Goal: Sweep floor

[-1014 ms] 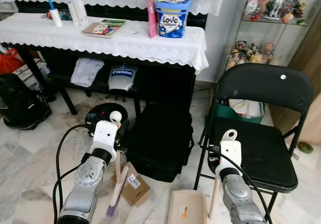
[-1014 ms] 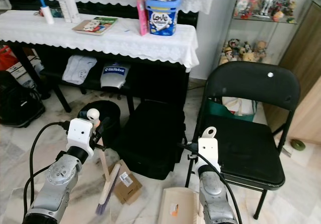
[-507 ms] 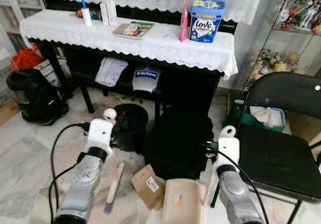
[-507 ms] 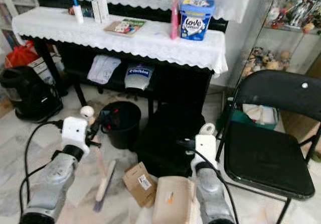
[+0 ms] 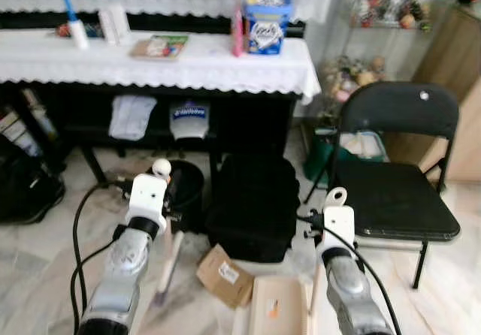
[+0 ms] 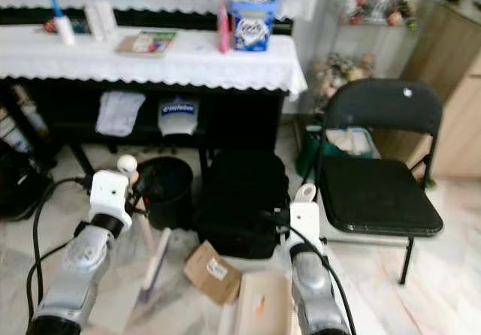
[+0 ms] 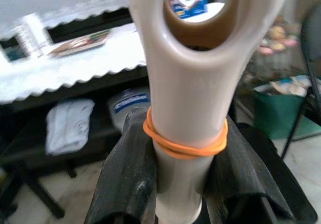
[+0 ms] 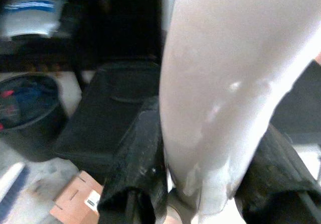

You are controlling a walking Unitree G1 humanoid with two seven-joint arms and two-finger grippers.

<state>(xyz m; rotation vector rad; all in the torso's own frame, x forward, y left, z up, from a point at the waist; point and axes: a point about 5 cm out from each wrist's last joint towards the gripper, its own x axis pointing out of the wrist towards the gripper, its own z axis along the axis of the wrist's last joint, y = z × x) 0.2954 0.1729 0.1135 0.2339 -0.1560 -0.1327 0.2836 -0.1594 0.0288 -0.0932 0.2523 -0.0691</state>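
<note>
My left gripper [image 5: 173, 224] is shut on the beige handle of a small brush [image 5: 167, 264], whose bristles [image 5: 160, 299] hang just above the marble floor. In the left wrist view the handle [image 7: 186, 108] has a hanging hole and an orange rubber band, and the black fingers [image 7: 128, 184] clamp it. My right gripper [image 5: 315, 258] is shut on the pale handle [image 8: 210, 98] of a beige dustpan [image 5: 274, 309] low over the floor. A torn cardboard piece [image 5: 224, 275] lies between brush and dustpan.
A black bin [image 5: 184, 192] and a black bag [image 5: 252, 207] stand just ahead, under a table with a white lace cloth [image 5: 173, 61]. A black folding chair [image 5: 394, 200] stands on the right. Dark bags [image 5: 26, 188] sit at the left.
The camera has swung and the whole picture has shifted. Both grippers keep their hold, and brush, cardboard and dustpan lie much as before relative to each other.
</note>
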